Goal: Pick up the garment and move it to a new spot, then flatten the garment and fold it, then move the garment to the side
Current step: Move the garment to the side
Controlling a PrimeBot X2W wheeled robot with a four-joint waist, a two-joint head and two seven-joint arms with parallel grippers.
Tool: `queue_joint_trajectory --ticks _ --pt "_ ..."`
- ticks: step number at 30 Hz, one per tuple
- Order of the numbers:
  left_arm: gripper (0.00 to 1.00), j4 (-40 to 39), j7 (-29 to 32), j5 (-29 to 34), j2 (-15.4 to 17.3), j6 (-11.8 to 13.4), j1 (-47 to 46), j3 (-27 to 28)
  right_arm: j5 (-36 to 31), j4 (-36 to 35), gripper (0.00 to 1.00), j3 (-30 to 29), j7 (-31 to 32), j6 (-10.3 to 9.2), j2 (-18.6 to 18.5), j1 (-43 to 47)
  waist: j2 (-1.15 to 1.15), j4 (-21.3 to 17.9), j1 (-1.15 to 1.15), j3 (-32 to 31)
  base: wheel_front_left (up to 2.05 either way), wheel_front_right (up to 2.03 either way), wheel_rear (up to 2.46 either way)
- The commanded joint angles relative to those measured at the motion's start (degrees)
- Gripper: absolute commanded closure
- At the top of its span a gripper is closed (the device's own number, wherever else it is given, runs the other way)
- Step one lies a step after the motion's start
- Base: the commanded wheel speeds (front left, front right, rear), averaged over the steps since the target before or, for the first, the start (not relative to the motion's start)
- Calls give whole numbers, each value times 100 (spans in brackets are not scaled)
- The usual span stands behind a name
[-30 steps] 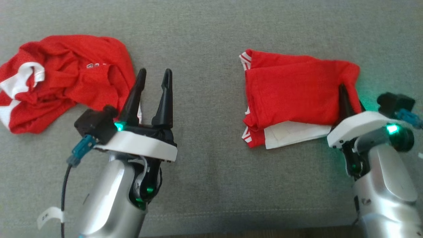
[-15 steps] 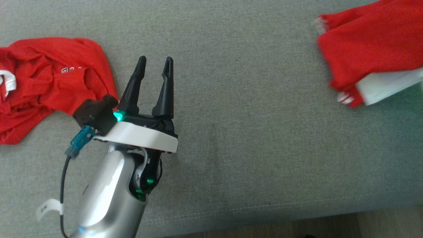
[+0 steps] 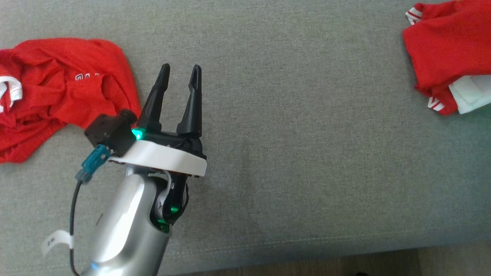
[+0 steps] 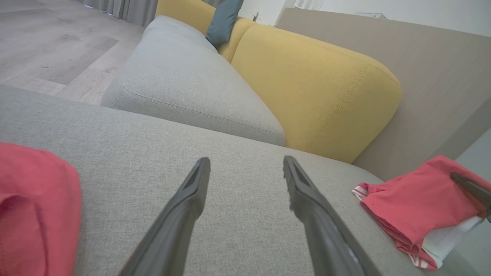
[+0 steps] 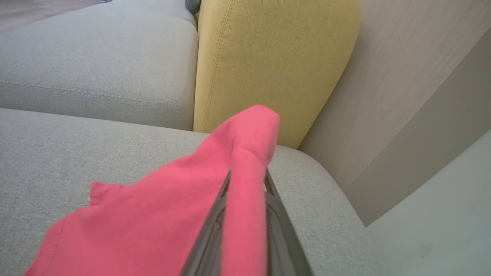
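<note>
Head view: the left hand (image 3: 181, 69), fingers spread wide and empty, hovered over the grey sofa seat (image 3: 307, 153) left of centre. A crumpled shirt (image 3: 57, 92) lay beside it at the left edge, and the folded red garment (image 3: 441, 53) lay in the upper right corner. Left wrist view: the garment sat at the lower right, below a yellow cushion (image 4: 314, 88). Right wrist view: the right hand (image 5: 247, 176), jaws narrow, pinched a fold of the garment at bottom centre.
</note>
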Motion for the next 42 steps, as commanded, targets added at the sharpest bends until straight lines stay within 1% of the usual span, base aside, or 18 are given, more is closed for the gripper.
queue_joint_trajectory --ticks 1,3,4,5,6,7,8,16,23,27,32,37,40,42 --pt "0 -187 -29 39 37 -23 -98 202 -55 -129 100 -10 -63 37 -124 -117 0 -9 0 -14 0 0 0" --pt "0 -186 -29 39 38 -21 -92 207 -53 -105 100 -33 -65 37 -100 -124 0 -12 0 -21 0 0 0" --pt "0 -185 -29 42 38 -17 -87 210 -19 -84 97 -30 -67 37 -74 -127 0 -13 0 -29 0 0 0" --pt "0 -184 -29 44 38 -15 -81 211 26 -69 62 -8 -70 37 -52 -123 0 -15 0 -36 0 0 0" --pt "0 -183 -29 45 38 -14 -75 211 48 -61 22 11 -76 37 -46 -118 0 -19 0 -42 0 0 0" --pt "0 -182 -29 44 38 -13 -70 211 74 -50 2 6 -81 37 -39 -117 0 -24 0 -49 0 0 0" --pt "0 -180 -29 42 38 -13 -63 212 89 -39 0 -5 -84 37 -32 -119 0 -30 0 -58 0 0 0" --pt "0 -116 -29 8 39 -29 -17 203 138 -278 0 12 -299 37 132 -195 0 -72 0 -217 0 0 0" --pt "0 -99 -29 -46 34 -37 63 232 290 -750 0 219 -465 37 512 -78 0 -52 0 -531 0 0 0" --pt "0 -110 -29 -71 30 -36 170 269 399 -1084 0 276 -504 37 900 221 0 -17 0 -803 0 0 0" --pt "0 -135 -29 -106 25 -26 355 316 463 -1504 0 326 -528 37 1506 820 0 37 0 -1164 0 0 0" --pt "0 -169 -29 -115 21 -13 596 366 295 -1921 0 318 -626 37 2129 1524 0 87 0 -1476 0 0 0" --pt "0 -206 -29 -120 18 -22 777 418 195 -2153 0 233 -705 37 2430 1947 0 118 0 -1638 0 0 0" --pt "0 -237 -29 -117 17 -49 912 432 127 -2292 0 222 -729 37 2555 2210 0 127 0 -1729 0 0 0"
